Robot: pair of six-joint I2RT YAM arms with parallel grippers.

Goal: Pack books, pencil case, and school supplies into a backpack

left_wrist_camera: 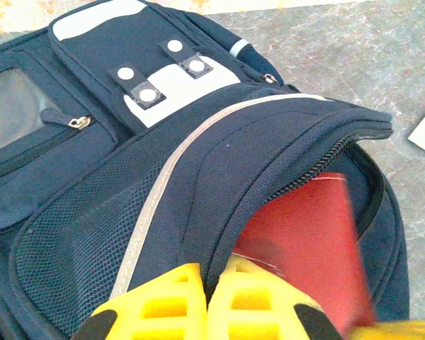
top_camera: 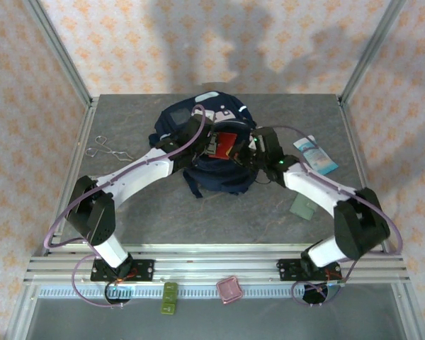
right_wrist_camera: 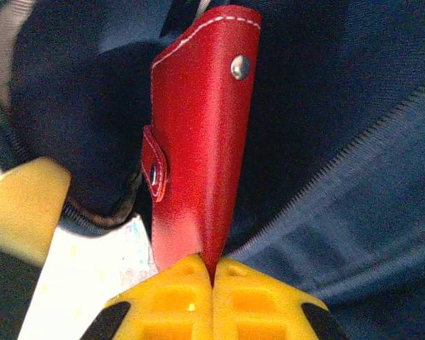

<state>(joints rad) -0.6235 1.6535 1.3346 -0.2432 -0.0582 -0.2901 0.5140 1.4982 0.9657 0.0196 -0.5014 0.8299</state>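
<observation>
The navy backpack (top_camera: 198, 120) lies mid-table with its main compartment open. My left gripper (top_camera: 202, 138) is shut on the rim of the opening (left_wrist_camera: 219, 212), holding the flap up; in the left wrist view its tips (left_wrist_camera: 214, 273) pinch the navy fabric. My right gripper (top_camera: 249, 149) is shut on the lower edge of the red school supply (right_wrist_camera: 202, 142), a flat red piece with snap studs, standing upright inside the backpack's mouth (right_wrist_camera: 354, 142). The red piece also appears under the flap (left_wrist_camera: 304, 241). The grey-green school supply (top_camera: 304, 206) lies on the table. The books and pencil case are hidden.
A white-and-blue tube (top_camera: 315, 154) lies right of the backpack, and metal scissors (top_camera: 108, 149) lie at the left. A green piece (top_camera: 170, 297) and a pink piece (top_camera: 229, 290) sit on the front rail. Frame posts stand at the table's corners.
</observation>
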